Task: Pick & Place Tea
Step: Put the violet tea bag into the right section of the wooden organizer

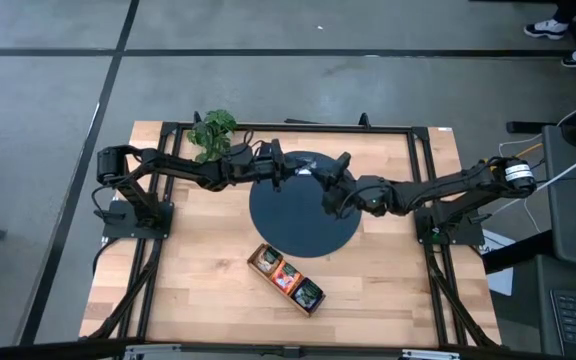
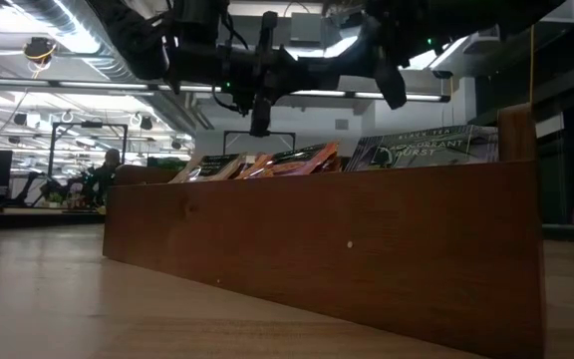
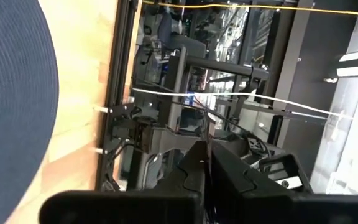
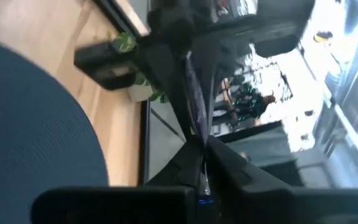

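Both arms reach over the far part of the dark round mat [image 1: 303, 228], well above it. My left gripper [image 1: 286, 170] is shut on one end of a thin flat thing in its wrist view [image 3: 208, 149]. My right gripper [image 1: 320, 180] faces it and is shut on the other end of that thin flat thing seen edge-on [image 4: 193, 99], apparently a bluish tea sachet. Several other tea sachets [image 2: 417, 150] stand on edge in the long wooden tray [image 1: 264, 250], which rests on the table near the mat's near edge. My right gripper pinches the thin sachet's near end [image 4: 199, 138] between its two fingers. The sachet sticks out past the fingertips toward my left arm, lifted clear above the mat. Only its edge shows, so which side faces which finger cannot be told.
A leafy green plant [image 1: 213, 130] stands at the table's far left, beside my left arm. A black frame [image 1: 423, 190] runs around the wooden table top. A person's shoes [image 1: 558, 35] show on the floor beyond the far right corner.
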